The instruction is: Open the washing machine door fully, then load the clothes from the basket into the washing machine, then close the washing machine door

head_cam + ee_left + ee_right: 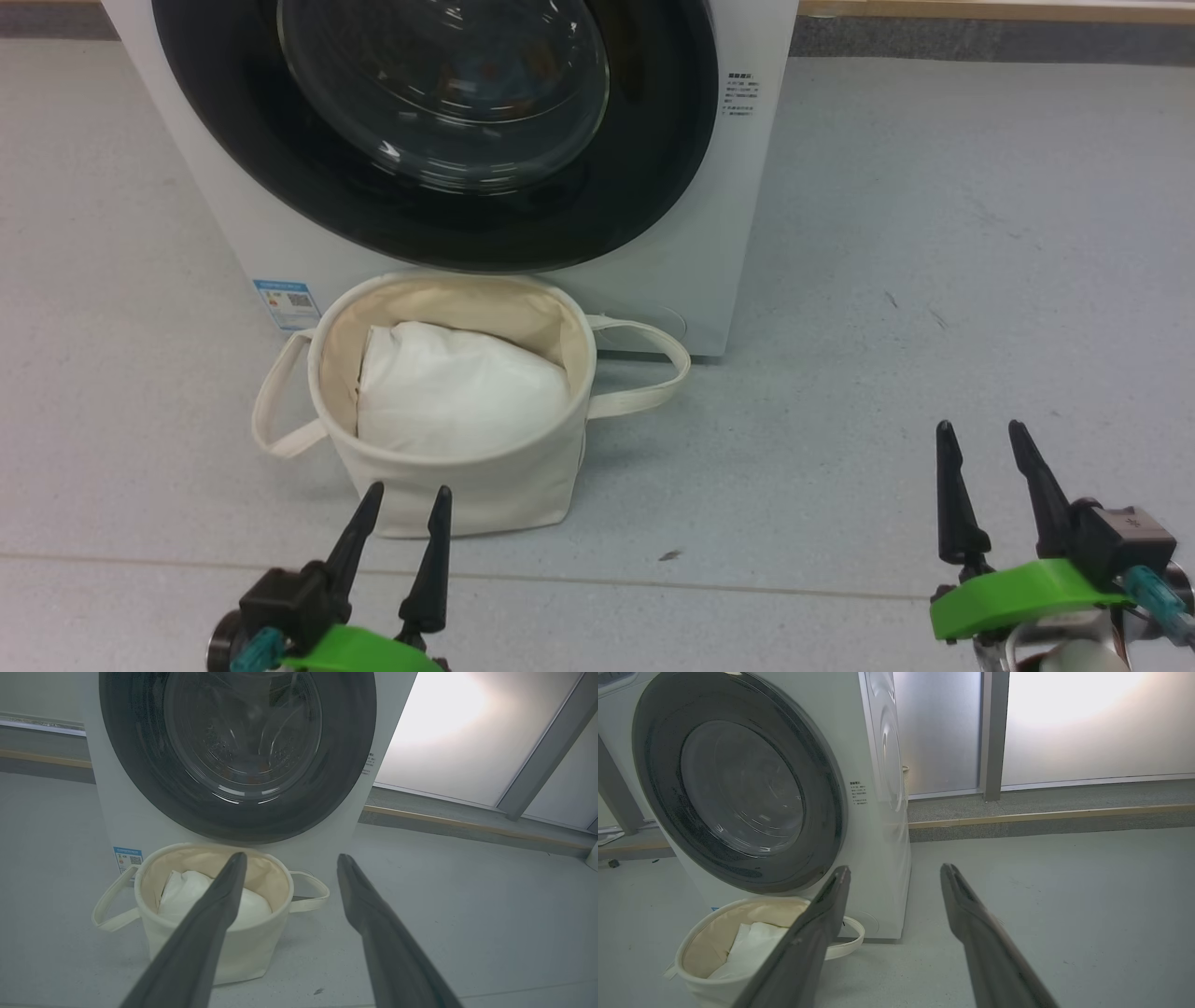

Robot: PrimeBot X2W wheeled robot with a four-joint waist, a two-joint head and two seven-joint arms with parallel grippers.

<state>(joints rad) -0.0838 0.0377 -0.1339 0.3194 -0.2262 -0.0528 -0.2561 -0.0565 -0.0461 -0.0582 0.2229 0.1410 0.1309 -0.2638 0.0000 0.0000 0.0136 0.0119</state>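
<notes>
Left jaws: your two dark fingers [359,537] stand wide apart at the lower left of the head view and grip nothing.
Right jaws: yours at the lower right are spread just as wide and empty, over bare grey floor [887,327].
Basket: the cream basket [467,485] sits on the floor just ahead of your left jaws, whose tips overlap its front wall in the head view. In the left wrist view it [252,947] lies behind the left finger, left of the gap. From your right jaws it [705,989] lies well off to the left and low.
Bundle: a plain white pillow-like bundle [457,387] fills the basket.
Washing machine door: the glossy black washing machine door [280,168] is shut flat against the front. It rises beyond the basket, straight ahead of and above your left jaws [135,765], and up and to the left of your right jaws [822,774].
Washing machine: the white washing machine [738,233] stands behind the basket, well apart from both pairs of jaws. A small blue label sticker [285,301] shows low on its left.
</notes>
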